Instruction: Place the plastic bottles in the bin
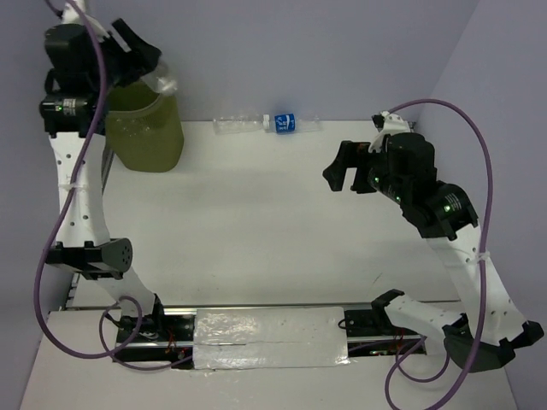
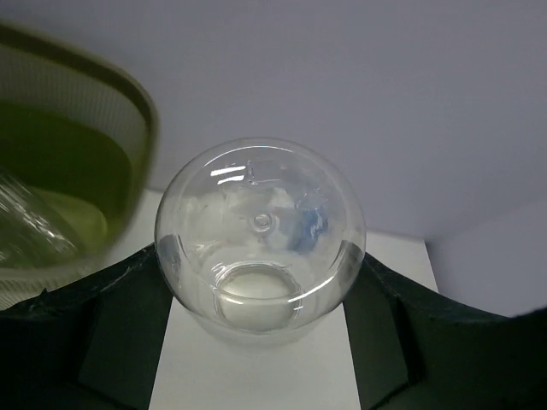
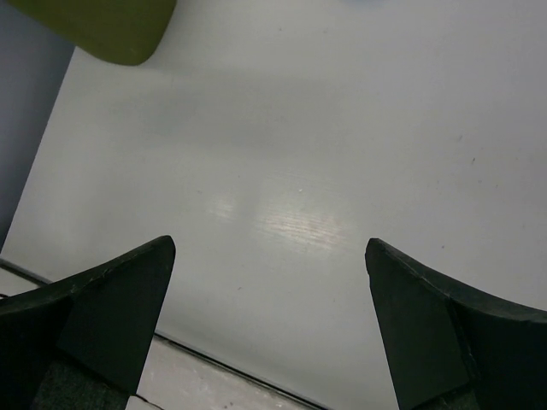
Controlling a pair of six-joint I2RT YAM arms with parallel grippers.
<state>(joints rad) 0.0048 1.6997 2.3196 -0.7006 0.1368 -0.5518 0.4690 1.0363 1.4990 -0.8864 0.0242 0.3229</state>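
Note:
My left gripper (image 1: 147, 61) is raised over the right side of the olive-green bin (image 1: 145, 132) and is shut on a clear plastic bottle (image 1: 164, 82). In the left wrist view that bottle (image 2: 261, 224) faces the camera bottom-first, pressed between the two dark fingers (image 2: 115, 329) of my left gripper (image 2: 261, 286). The bin's rim (image 2: 128, 102) lies to the left, and another clear bottle (image 2: 26, 226) lies inside. Two more bottles rest at the table's back edge, a clear one (image 1: 235, 125) and a blue-labelled one (image 1: 286, 123). My right gripper (image 1: 344, 171) (image 3: 269, 248) hovers open over the bare table, holding nothing.
The bin's lower corner (image 3: 111, 26) shows at the top left of the right wrist view. A silver taped strip (image 1: 269, 337) runs along the near edge between the arm bases. Purple walls close the back and the right side.

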